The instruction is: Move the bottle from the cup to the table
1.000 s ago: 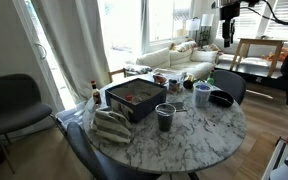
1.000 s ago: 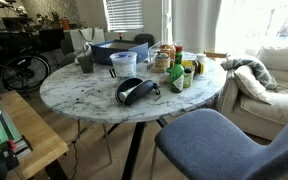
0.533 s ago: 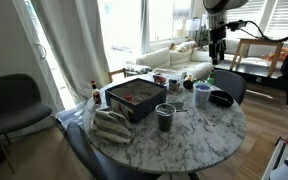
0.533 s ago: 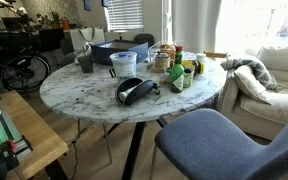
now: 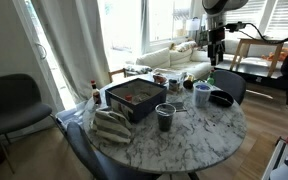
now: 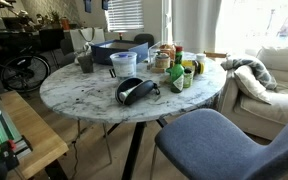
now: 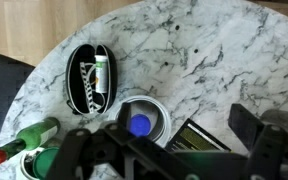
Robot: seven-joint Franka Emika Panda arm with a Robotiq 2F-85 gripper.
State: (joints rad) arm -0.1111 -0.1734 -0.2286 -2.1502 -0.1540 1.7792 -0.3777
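The gripper was positioned well above the large round table with a white, grey-veined marble top, roughly over the pale bluish-white translucent plastic tumbler. This station was judged to allow a straight descent that would place one finger on each side of the bottle. In the wrist view the jaws were spread wide, with nothing between them.

The small bottle with a blue cap was located inside the tumbler. Only its cap could be seen from above, and it had not yet been gripped. The black oval case lay just beside the tumbler, so clearance on that side was judged to be tight.

The following were counted:
- one tumbler
- one bottle in the tumbler
- one dark grey smoky glass cup
- one black oval case
- one green bottle, near the left edge of the wrist view
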